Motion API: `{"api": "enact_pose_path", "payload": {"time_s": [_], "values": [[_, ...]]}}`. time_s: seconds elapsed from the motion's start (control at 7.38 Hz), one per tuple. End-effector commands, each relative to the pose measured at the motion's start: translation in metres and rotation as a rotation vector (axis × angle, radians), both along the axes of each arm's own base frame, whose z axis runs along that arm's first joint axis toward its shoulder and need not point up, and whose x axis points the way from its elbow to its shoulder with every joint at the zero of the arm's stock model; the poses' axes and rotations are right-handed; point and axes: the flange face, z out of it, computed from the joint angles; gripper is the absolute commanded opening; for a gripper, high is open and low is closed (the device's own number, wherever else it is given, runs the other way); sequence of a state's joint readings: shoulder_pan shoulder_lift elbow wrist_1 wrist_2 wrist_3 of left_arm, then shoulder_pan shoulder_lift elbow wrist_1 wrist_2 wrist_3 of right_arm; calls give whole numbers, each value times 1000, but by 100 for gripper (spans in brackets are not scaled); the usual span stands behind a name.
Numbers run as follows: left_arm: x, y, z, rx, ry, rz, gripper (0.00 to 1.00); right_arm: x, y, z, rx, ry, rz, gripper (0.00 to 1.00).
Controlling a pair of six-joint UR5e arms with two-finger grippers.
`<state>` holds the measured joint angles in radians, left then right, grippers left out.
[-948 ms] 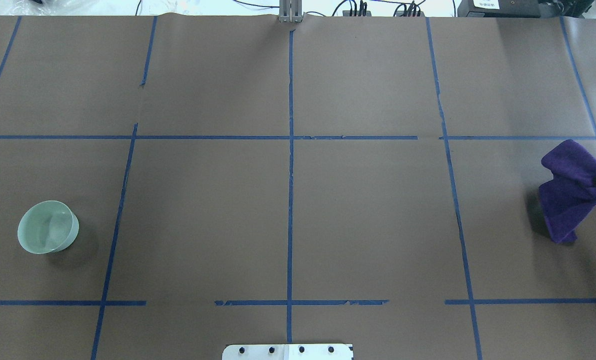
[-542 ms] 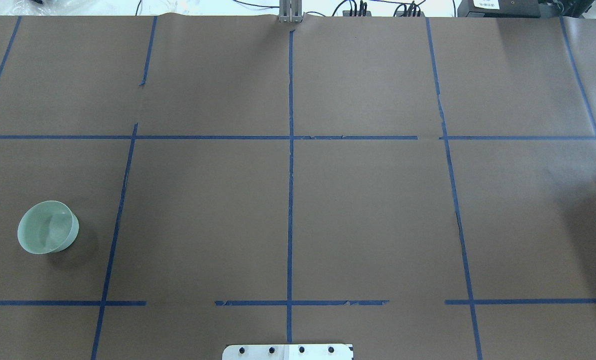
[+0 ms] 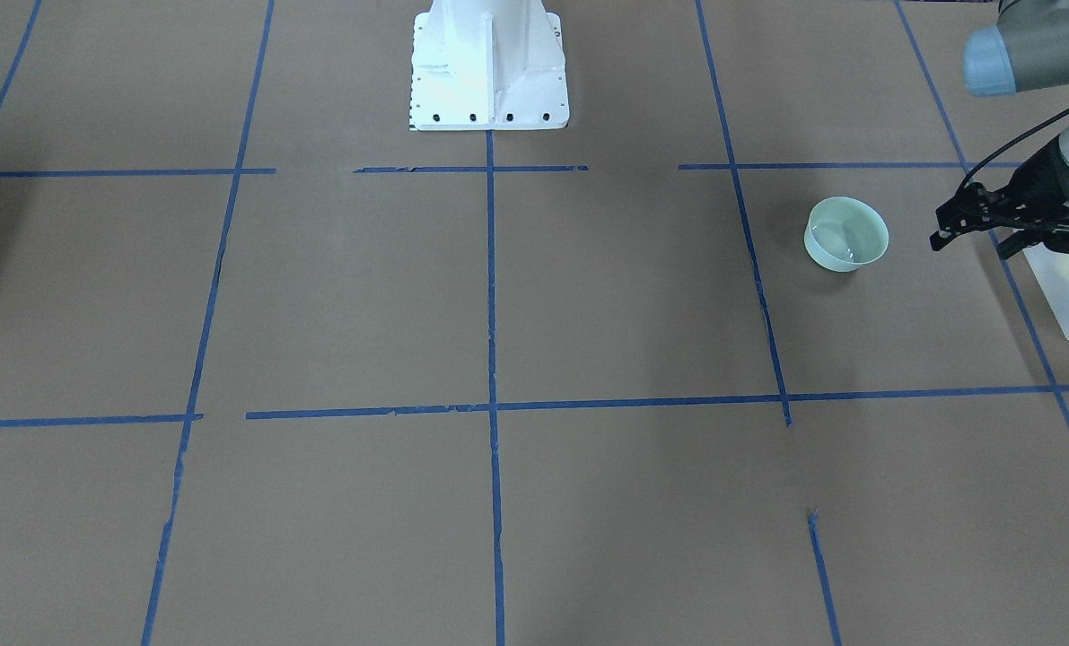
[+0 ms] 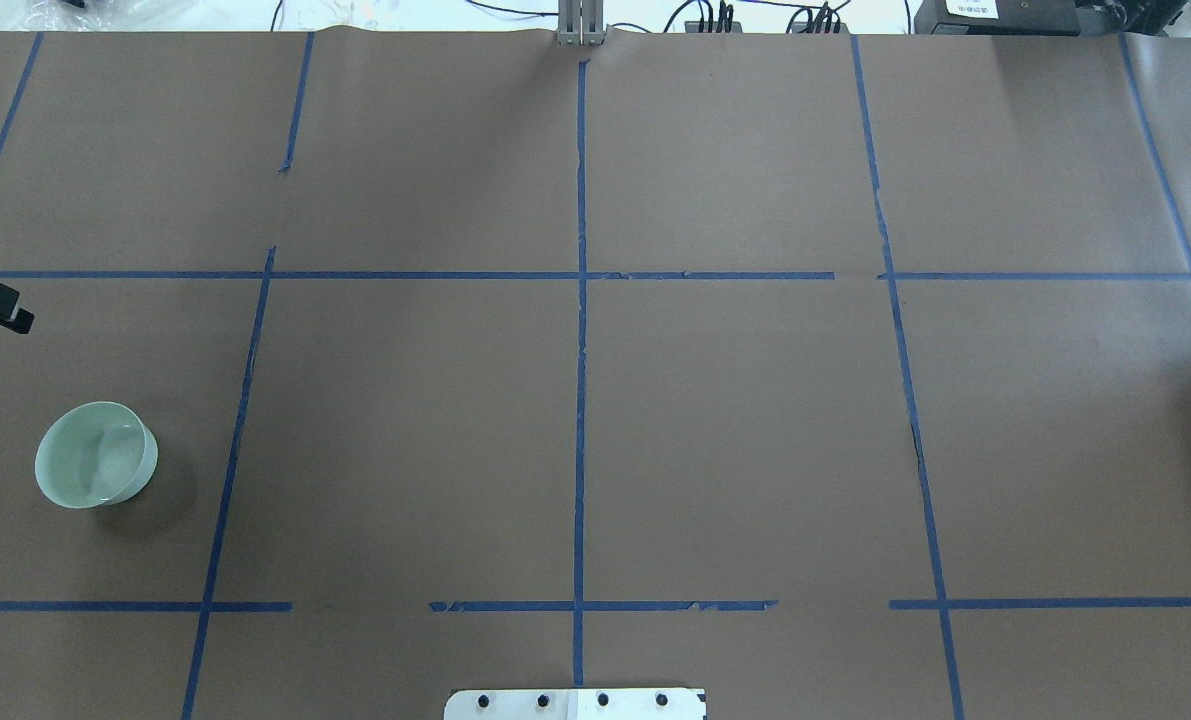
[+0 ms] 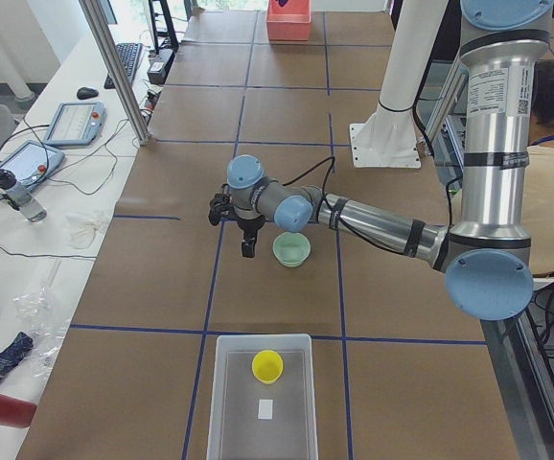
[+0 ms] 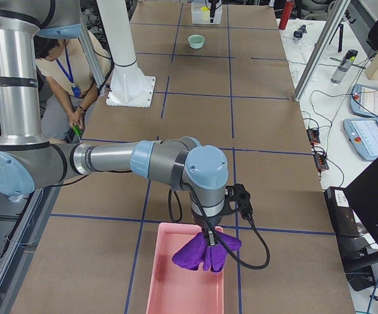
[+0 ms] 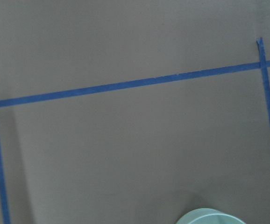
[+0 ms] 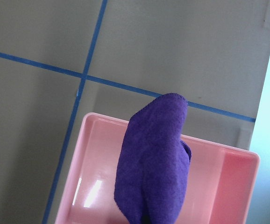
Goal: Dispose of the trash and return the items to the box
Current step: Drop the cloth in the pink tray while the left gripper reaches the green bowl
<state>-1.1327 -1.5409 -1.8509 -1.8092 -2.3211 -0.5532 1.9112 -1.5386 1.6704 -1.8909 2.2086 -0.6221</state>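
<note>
While yellow tapered cup sits upright in frosted box (translucent), left fingers apart; right fingers closed on purple cloth.

The bowl sits on the tabletop, lower left of the overhead view. Bottom centre of the left-side view lies the box — cup inside. The cloth hangs over the tray — bottom of the right-side view.

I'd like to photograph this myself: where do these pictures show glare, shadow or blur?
Right wrist view: white glare on the floor of the pink tray, the frame's right edge washed out, the purple cloth looming close. Overhead view: the green bowl casts a soft shadow to its lower right. Front-facing view: a dark shadow at the left edge. No marked blur.
</note>
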Motion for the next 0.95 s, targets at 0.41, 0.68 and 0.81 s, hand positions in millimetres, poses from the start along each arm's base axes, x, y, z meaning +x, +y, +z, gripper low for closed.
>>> {"api": "enact_pose_path", "payload": {"time_s": [0.41, 0.68, 0.81], "values": [[104, 52, -28, -207, -61, -95, 100, -30, 20, 76, -77, -24, -17, 99], [115, 63, -19, -223, -77, -73, 100, -61, 17, 80, -99, -100, -20, 100], [122, 67, -17, -228, -80, -58, 100, -67, 14, 78, -96, -112, -29, 100]]}}
